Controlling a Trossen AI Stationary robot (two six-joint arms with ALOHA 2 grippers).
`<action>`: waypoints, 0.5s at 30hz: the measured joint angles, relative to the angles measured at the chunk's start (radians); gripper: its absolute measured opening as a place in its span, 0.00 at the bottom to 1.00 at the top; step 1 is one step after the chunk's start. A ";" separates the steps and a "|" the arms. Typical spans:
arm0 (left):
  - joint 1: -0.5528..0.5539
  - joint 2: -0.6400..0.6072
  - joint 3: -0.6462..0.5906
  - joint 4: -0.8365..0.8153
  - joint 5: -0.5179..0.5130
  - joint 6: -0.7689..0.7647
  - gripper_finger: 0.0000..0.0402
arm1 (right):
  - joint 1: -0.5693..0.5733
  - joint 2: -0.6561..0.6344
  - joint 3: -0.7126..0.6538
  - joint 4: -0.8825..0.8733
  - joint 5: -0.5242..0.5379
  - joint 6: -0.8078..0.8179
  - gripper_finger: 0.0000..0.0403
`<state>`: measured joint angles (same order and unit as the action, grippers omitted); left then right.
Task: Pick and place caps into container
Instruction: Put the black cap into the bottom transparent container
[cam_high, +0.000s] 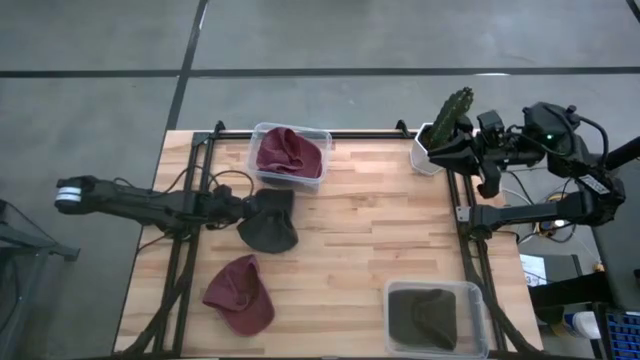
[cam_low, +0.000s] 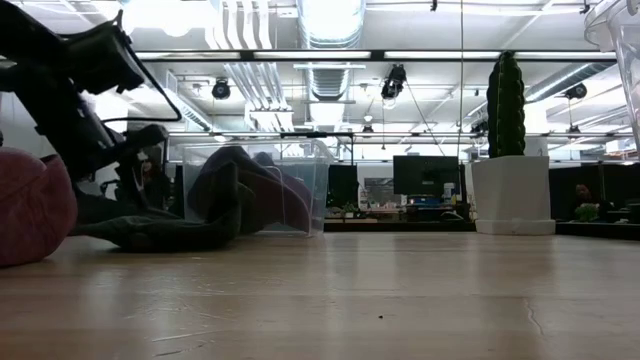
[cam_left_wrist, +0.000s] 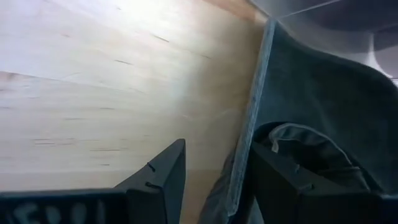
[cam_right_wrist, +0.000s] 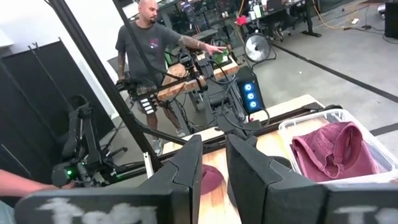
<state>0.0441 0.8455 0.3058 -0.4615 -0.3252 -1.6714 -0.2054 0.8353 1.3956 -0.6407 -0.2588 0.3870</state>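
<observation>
My left gripper (cam_left_wrist: 214, 180) jaws are part open around the dark olive cap (cam_high: 268, 222)'s brim; right gripper (cam_right_wrist: 213, 163) jaws slightly apart, empty; no readable writing.

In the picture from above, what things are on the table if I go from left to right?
Left gripper → dark olive cap → bin with a maroon cap → bin with a dark cap → cactus in a white pot → right gripper.
</observation>
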 joint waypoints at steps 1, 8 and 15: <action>0.000 0.008 0.000 0.002 0.000 -0.003 0.40 | 0.000 0.005 0.000 0.000 0.000 0.000 0.17; 0.003 0.067 0.000 0.044 0.025 0.009 0.27 | 0.000 0.034 -0.001 0.002 0.000 0.003 0.17; 0.009 0.069 0.002 0.177 0.041 0.052 0.03 | 0.000 0.060 -0.001 0.004 0.000 0.003 0.17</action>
<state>0.0532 0.9142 0.3073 -0.2850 -0.2842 -1.6193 -0.2054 0.8953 1.3945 -0.6369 -0.2592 0.3897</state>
